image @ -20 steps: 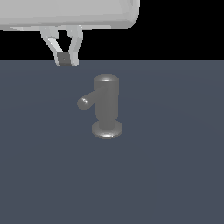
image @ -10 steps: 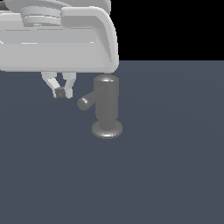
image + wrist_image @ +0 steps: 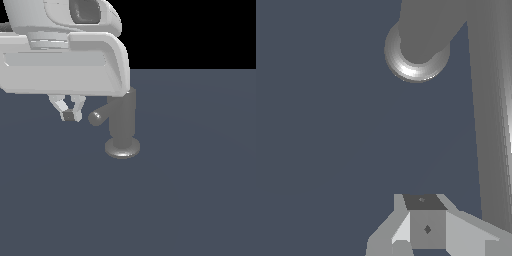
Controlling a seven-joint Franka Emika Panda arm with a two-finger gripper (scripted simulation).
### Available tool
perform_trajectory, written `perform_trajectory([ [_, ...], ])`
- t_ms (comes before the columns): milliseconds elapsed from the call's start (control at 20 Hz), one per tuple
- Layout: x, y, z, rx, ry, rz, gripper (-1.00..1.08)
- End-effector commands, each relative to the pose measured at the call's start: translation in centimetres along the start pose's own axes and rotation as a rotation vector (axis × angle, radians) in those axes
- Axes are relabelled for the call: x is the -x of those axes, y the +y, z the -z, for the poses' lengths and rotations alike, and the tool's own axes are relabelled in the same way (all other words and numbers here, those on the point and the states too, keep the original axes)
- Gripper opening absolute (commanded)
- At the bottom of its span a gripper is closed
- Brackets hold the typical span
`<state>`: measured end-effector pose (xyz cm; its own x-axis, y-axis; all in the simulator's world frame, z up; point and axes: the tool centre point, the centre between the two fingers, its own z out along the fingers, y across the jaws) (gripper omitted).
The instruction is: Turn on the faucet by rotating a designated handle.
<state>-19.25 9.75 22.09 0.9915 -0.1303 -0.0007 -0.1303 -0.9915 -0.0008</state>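
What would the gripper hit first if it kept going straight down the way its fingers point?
Probably just the bare floor. The gripper points down beside the handle, not over it, though depth is unclear.

The arm's bulky white housing is hiding the faucet top; the wrist view's edge is cropping the pincer.

The fingers hang just beside the handle, on the exterior view's left.
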Motion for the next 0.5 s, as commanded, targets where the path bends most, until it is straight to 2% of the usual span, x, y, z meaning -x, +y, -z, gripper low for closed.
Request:
perform_trajectory([
  [0,0.0,0.0,0.0,0.0,0.001,0.0,-1.0],
  [100,0.0,0.0,0.0,0.0,0.001,0.0,-1.0],
  [450,-0.6,3.4,0.0,0.0,0.001,0.0,-1.0],
])
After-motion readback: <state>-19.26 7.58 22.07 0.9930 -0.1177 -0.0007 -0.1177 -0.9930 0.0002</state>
